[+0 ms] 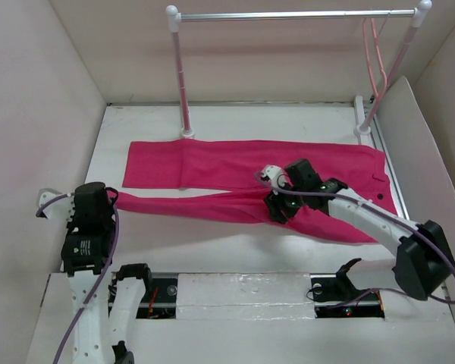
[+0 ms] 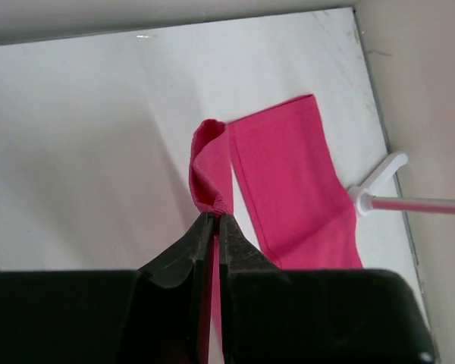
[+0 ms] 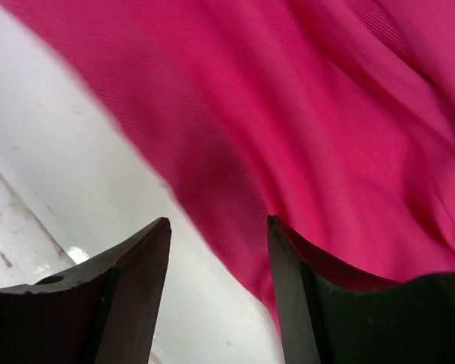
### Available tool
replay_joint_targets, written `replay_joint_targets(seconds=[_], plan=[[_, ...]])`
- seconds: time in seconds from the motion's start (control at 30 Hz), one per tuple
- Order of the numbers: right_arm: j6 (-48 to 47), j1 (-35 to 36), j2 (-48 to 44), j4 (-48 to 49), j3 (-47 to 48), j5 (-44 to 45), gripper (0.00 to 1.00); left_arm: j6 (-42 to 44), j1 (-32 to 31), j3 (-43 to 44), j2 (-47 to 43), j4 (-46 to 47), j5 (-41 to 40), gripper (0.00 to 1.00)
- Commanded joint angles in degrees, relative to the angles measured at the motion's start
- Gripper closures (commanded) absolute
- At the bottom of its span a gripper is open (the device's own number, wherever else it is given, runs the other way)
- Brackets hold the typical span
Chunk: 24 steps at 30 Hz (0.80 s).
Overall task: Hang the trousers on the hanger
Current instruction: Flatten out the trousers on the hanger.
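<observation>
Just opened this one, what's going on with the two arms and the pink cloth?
The bright magenta-pink fabric trousers lie partly on the white table, with the near leg's cuff end held up in the air. The left gripper is shut on the cuff end of the near leg. The right gripper is open, low over the trousers' near edge around the middle, gripping nothing. The thin light-pink hanger hangs on the white-and-silver clothes rail at the far right, with nothing on it yet.
</observation>
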Motion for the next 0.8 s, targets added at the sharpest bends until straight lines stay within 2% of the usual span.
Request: replay_joint_targets(seconds=[0.0,0.03,0.07,0.2,0.27,0.3,0.33,0.43,0.47,0.5,0.53,0.6,0.7,0.77], plan=[[-2.66,5.95,3.09,6.17,4.86,-4.79,0.4,1.1,-0.07,-0.5,-0.09,-2.41,-0.9,1.0],[-2.67,7.27,3.8,6.61,5.82,-4.26,0.38,0.24,-0.07,-0.68,-0.97,-4.67,-1.25,1.0],[-3.1,9.2,4.93,6.7,6.18,-4.0,0.38,-0.64,-0.07,-0.68,-1.59,-5.65,-1.16,0.87],[-2.75,10.45,7.92,8.19,5.74,0.13,0.38,-0.03,-0.6,0.11,-4.84,-7.07,-0.55,0.59],[-2.58,10.45,9.59,8.63,5.22,1.71,0.4,1.01,-0.6,0.81,-5.63,-6.11,-0.72,0.6],[-2.84,10.45,11.0,9.16,4.78,1.02,0.41,1.11,-0.6,1.42,-5.37,-5.75,-1.07,0.69],[-2.93,10.45,11.53,9.6,4.51,0.58,0.43,1.63,-0.6,1.95,-4.24,-4.36,-1.07,0.69],[-2.32,10.98,13.29,10.47,3.46,2.24,0.45,8.74,-0.6,0.12,0.05,2.13,4.1,0.58],[-1.79,10.98,13.38,11.44,3.11,2.77,0.48,8.67,-0.6,-0.67,1.3,2.94,6.29,0.57],[-1.35,10.98,13.38,11.71,2.5,4.51,0.64,9.62,-0.6,-3.38,2.27,4.17,8.31,0.54],[-0.91,10.98,13.21,11.89,2.32,5.14,0.74,10.68,-0.6,-4.97,4.97,8.01,10.68,0.52],[-0.64,10.98,12.68,11.19,2.23,5.32,0.9,11.38,-0.6,-7.7,8.5,9.45,15.34,0.49],[-0.12,11.5,10.32,8.64,1.61,4.89,1.0,12.18,-0.6,-9.82,16.15,12.7,19.66,0.45],[0.14,12.02,7.86,6.54,-0.23,3.83,1.0,12.01,-0.6,-10.7,20.98,15.77,22.11,0.42]])
